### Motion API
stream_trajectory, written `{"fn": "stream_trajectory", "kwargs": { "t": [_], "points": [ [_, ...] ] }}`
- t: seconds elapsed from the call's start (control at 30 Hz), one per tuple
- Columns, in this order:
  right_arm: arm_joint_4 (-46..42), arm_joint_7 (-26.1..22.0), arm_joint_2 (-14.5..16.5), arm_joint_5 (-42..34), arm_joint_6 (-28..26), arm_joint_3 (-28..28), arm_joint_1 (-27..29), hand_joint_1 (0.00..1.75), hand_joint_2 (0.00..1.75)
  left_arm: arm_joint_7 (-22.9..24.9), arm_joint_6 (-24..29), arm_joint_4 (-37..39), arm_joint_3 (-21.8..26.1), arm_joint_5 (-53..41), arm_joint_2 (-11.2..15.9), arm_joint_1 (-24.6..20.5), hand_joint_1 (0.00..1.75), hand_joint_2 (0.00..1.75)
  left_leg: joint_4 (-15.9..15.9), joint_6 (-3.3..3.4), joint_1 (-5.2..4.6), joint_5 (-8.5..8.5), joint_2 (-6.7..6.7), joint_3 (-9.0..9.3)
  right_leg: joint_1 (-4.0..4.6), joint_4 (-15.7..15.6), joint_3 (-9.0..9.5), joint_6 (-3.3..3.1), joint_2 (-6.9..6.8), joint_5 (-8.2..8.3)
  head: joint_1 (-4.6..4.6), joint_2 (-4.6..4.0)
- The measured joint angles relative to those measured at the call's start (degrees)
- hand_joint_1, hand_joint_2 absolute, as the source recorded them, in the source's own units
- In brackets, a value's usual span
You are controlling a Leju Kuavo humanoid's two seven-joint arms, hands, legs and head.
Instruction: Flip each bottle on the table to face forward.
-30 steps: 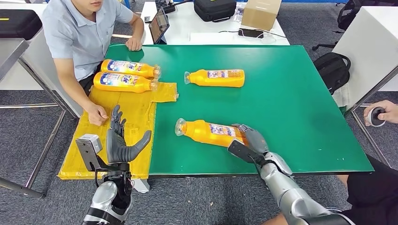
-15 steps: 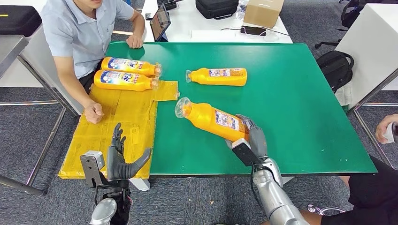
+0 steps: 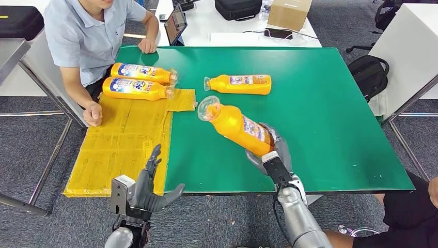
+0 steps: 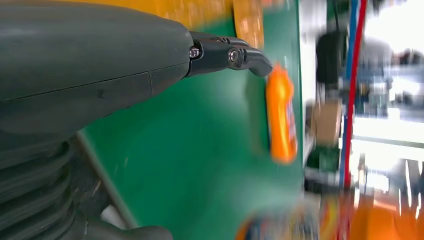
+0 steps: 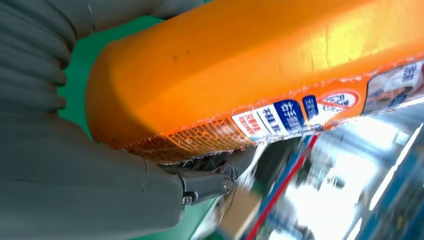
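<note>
Silver arms [image 3: 302,222], grey ribbed wrist covers [image 5: 35,60], dark, perhaps black, fingers [image 4: 227,54].

Right hand [image 3: 271,150] gripping, left hand [image 3: 150,188] spread

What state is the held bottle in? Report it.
Tilted: the right hand grips the bottle by its base, neck raised off the table.

Glossy orange plastic bottle [image 3: 238,128]; matt green table [image 3: 330,108]; creased yellow paper [image 3: 124,139].
</note>
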Motion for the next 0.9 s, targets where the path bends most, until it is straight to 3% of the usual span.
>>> {"fn": "stream_trajectory", "kwargs": {
  "t": [0.17,0.5,0.73,0.9],
  "points": [
    [-0.17,-0.13,1.75,1.74,4.46,5.21,1.12,1.75,1.75,-0.96,-3.32,0.17,-2.01,3.52,-0.26,-0.17,0.00,1.75,0.00,-0.01,0.02,0.01,0.01,-0.04,0.03,0.00,-0.06,0.00,-0.01,-0.01,0.01,0.00],
    [0.01,-0.37,6.73,1.53,4.62,17.21,3.80,1.75,1.75,0.59,-10.09,-0.34,-3.28,12.94,-2.60,-2.01,0.00,1.75,-0.01,-0.02,0.03,0.03,0.01,-0.06,0.02,0.01,-0.08,0.00,-0.01,-0.01,0.01,0.00],
    [0.60,-0.37,7.46,-0.20,4.48,20.83,4.13,1.75,1.75,0.43,-10.13,-1.59,-3.60,15.73,-2.98,-2.11,0.00,1.75,0.00,-0.02,0.02,0.03,0.02,-0.07,0.02,0.01,-0.11,-0.01,0.00,-0.01,0.02,0.00],
    [0.71,-0.39,8.16,-2.66,4.61,22.35,4.22,1.75,1.75,-0.03,-13.63,-2.78,-3.66,18.56,-3.04,-2.05,0.00,1.75,-0.01,-0.02,0.02,0.03,0.02,-0.07,0.03,0.01,-0.12,-0.01,0.00,-0.01,0.00,0.00]
  ]
}}
